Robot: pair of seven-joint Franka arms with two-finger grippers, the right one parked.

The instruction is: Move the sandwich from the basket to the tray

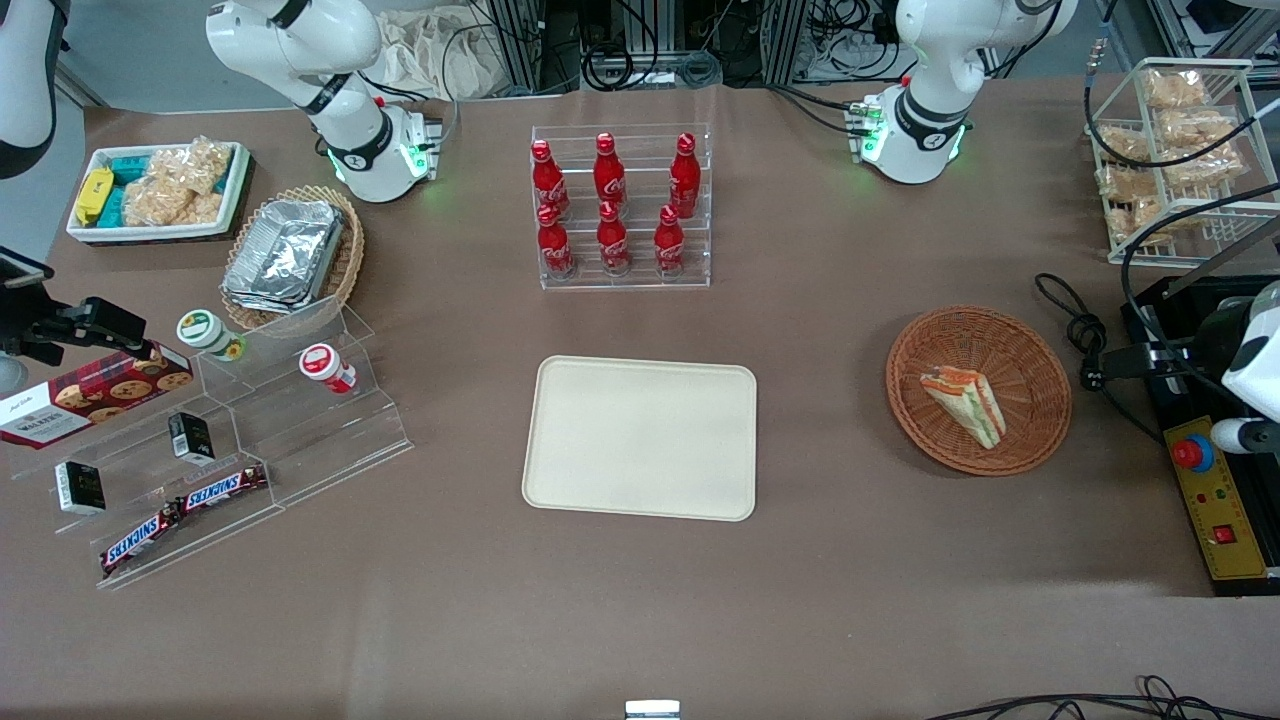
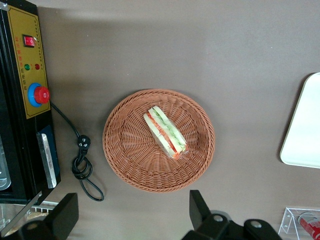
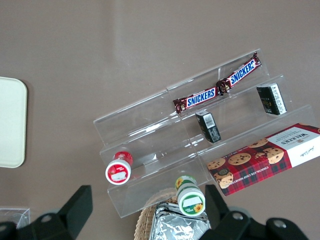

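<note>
Front view gives us the whole brown table (image 1: 640, 620), and on it the largest task piece, the cream tray (image 1: 640, 437), lying flat and bare near the middle, nearer to the camera than the clear rack of red bottles (image 1: 620, 205). Well apart from the tray, toward the working arm's end of the table, sits the round reddish-brown basket (image 1: 978, 390), with a black control box (image 1: 1215, 500) and a coiled black cable (image 1: 1085, 335) just beside it. In the basket lies the sandwich (image 1: 965, 403), a small wrapped wedge resting on its side, its orange and green layers showing along one edge; it touches only the wicker. From the left wrist view we look straight down on the basket (image 2: 159, 140) and the sandwich (image 2: 166, 132), with the gripper (image 2: 132, 215) hanging high above them, fingers (image 2: 200, 207) spread wide and holding nothing. We judge that the task stands at its first step: the approach, with nothing lifted yet. The next move, as we read it, calls for lowering over the wedge, turning the wrist so the fingers straddle its thinner width rather than its length, and closing gently, since soft bread and slick wrap could crush or slip.
</note>
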